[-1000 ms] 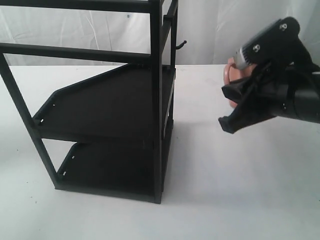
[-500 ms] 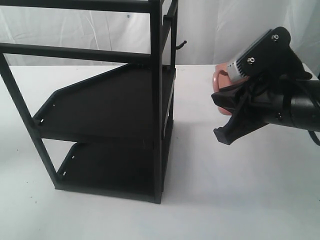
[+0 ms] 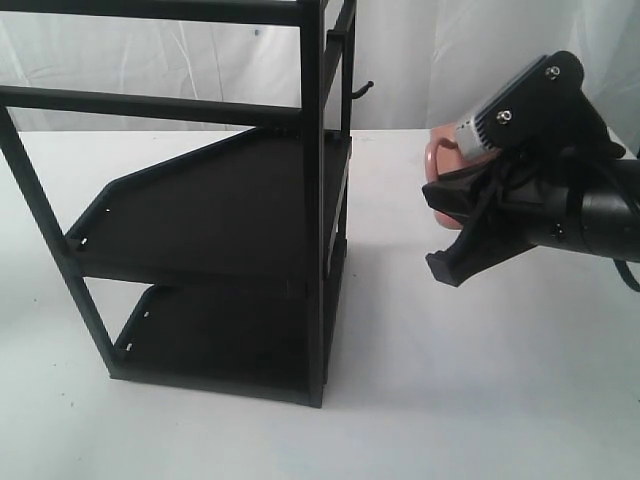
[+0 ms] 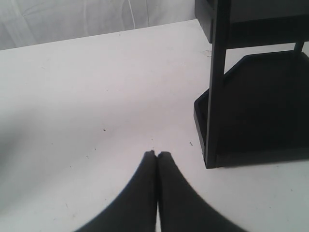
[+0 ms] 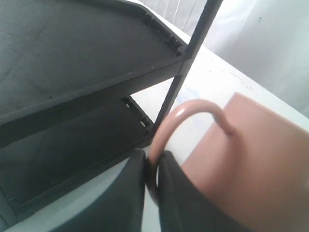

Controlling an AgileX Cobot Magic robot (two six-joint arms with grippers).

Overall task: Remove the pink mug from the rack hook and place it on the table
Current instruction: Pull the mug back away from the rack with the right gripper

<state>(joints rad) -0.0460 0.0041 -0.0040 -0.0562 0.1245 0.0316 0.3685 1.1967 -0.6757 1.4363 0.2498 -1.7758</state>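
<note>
Well short of the rack (image 3: 312,200), our left gripper (image 4: 156,155) hangs in the air, pressed together and empty, and the rack hook (image 3: 362,90) carries nothing. Right of the rack we find the pink mug (image 5: 256,159) freed, its handle pinched by the right gripper (image 5: 152,162). We judge that lowering and release remain. The table (image 3: 470,390) is plain white, backed by a white curtain (image 3: 150,60).

The rack (image 3: 312,200) is the one big obstacle, its posts and two dark shelves walling off everything inside. Off the rack's hook side the table (image 3: 480,400) runs wide, with room to pass. The rack hook (image 3: 363,91) juts out up high. The right gripper (image 3: 441,232), pinching the pink mug (image 5: 251,159) by its handle, hangs well apart from the rack. The left gripper (image 4: 156,155) hangs well away from the rack's corner post.
</note>
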